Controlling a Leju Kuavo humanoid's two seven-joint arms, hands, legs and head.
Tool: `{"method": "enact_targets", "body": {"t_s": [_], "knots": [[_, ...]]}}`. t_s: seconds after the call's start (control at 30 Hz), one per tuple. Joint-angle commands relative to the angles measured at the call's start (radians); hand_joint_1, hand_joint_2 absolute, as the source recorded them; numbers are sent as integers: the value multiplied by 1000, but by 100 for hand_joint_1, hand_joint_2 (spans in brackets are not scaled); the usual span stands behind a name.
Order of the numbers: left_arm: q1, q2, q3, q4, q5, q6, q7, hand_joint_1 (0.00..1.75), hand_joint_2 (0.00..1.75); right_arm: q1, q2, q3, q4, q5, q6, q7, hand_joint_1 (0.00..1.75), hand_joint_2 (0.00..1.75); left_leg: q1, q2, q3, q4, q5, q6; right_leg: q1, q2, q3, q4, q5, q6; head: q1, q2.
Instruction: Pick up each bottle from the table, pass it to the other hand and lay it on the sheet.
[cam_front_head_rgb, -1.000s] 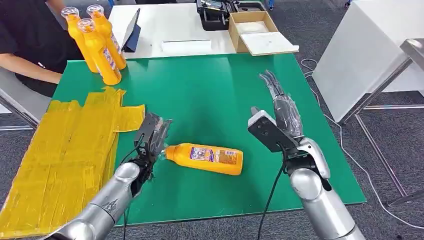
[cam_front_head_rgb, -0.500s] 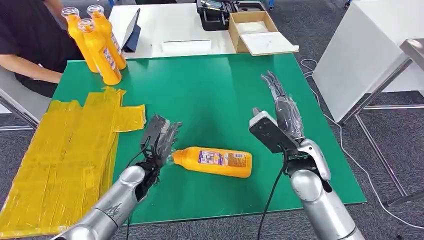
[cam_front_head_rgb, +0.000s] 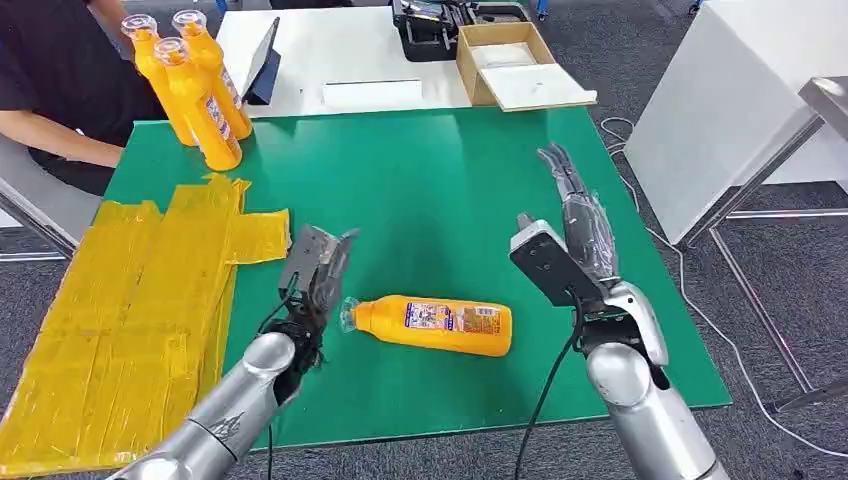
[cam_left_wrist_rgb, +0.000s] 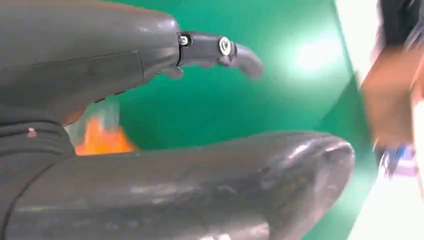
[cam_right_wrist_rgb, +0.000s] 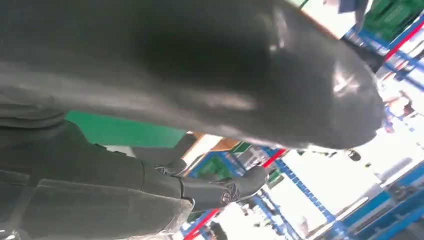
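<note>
Lying orange plastic bottle (cam_front_head_rgb: 432, 324) on green table (cam_front_head_rgb: 430, 180), cap end just beside left hand (cam_front_head_rgb: 315, 272) w/ contact hard to tell, fingers apart and empty; right hand (cam_front_head_rgb: 565, 240) raised, fingers straight, empty; crinkled yellow sheet (cam_front_head_rgb: 120, 310) cut off at edge.

Between my left hand (cam_front_head_rgb: 316, 268) and my right hand (cam_front_head_rgb: 572, 232) the green table (cam_front_head_rgb: 430, 190) lay bare, broken only by the orange bottle (cam_front_head_rgb: 432, 324) lying on its side, its cap just beside my left hand's fingers. The yellow sheet (cam_front_head_rgb: 130, 300) to my left lay flat with open room above it. At the far left corner three upright orange bottles (cam_front_head_rgb: 190, 85) stood clustered, with a person's arm (cam_front_head_rgb: 55, 135) near them. Beyond the far edge stood a cardboard box (cam_front_head_rgb: 515, 60) on a white table (cam_front_head_rgb: 340, 50).
</note>
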Motion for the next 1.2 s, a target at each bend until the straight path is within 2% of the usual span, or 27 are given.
{"method": "enact_targets", "body": {"t_s": [0.03,0.1,0.13,0.2,0.27,0.4,0.43,0.47,0.57,0.87,0.9,1.0,1.2], "knots": [[-12,89,175,-123,-223,112,-41,0,0,25,6,-66,-5,10,30,10,0,0,1,2,2,0,-1,-4,1,1,2,0,-1,-1,0,0],[-20,126,274,-207,-318,206,-74,0,0,44,-12,-60,-2,-1,59,8,0,0,1,3,5,0,-2,-5,1,2,4,-1,-2,-2,0,0],[-25,142,324,-246,-360,214,-72,0,0,55,-12,-62,-1,-4,62,3,0,175,1,3,3,0,-2,-4,0,2,2,0,-1,-1,0,0],[-38,169,445,-334,-396,232,-100,0,0,62,-17,-41,12,-18,102,-6,0,175,2,5,2,1,-3,-5,2,4,2,0,-1,-2,1,0],[-51,191,507,-380,-406,200,-114,0,0,57,-23,-10,29,-32,173,25,0,175,2,6,2,2,-3,-5,2,5,2,1,-1,-2,1,0],[-51,185,505,-389,-388,165,-112,0,0,55,-58,81,48,13,305,99,0,175,2,4,2,0,-2,-4,2,3,1,0,0,-1,0,0],[-50,179,499,-386,-367,149,-104,0,0,58,-57,92,48,17,323,116,0,175,2,7,8,0,-5,-9,1,5,7,0,-2,-3,0,0],[-50,171,477,-374,-345,127,-88,0,0,58,-58,126,50,43,350,128,0,175,2,2,3,-1,-2,-4,1,1,3,-1,-1,-1,0,0],[-54,166,439,-360,-325,132,-95,0,0,51,-45,186,49,80,398,156,0,175,2,2,3,-1,-2,-4,1,1,3,-1,-1,-1,0,0],[-57,173,423,-362,-309,138,-98,0,0,42,-42,201,50,89,411,162,0,175,1,0,2,0,-2,-4,1,0,2,-1,-1,-2,1,0],[-62,172,409,-359,-301,138,-97,0,0,31,-45,226,60,110,428,176,0,175,1,1,5,0,-3,-6,1,0,5,-1,-2,-2,1,0],[-73,166,389,-351,-288,149,-93,0,0,11,-46,271,97,149,438,198,0,175,1,1,1,-1,-1,-4,1,1,1,-1,-1,-1,0,0],[-53,170,393,-373,-272,165,-88,0,0,-52,-67,346,192,214,421,212,0,175,1,2,3,-1,-2,-4,1,2,2,-1,-1,-1,0,0]]}}
